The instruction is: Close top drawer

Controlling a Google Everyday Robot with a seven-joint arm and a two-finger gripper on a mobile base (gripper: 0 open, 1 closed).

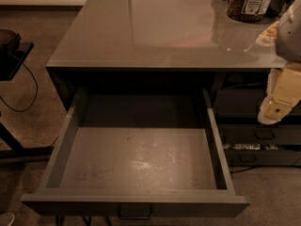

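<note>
Top drawer wide open, gripper off to the right

The top drawer point(136, 161) is pulled way out from under the grey countertop point(155, 27), with its scuffed pale floor showing and its bar handle point(135, 214) at the front. The gripper point(277, 102) hangs off its right side, not touching it, in front of the slimmer drawers point(263, 135). It's open.

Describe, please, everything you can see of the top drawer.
The top drawer is dark grey, wide and deep, pulled far out from under the glossy counter. Its pale scuffed floor lies bare; a small dark bar handle sits mid-front. Nothing touches it: the gripper hangs apart, to its right.
</note>
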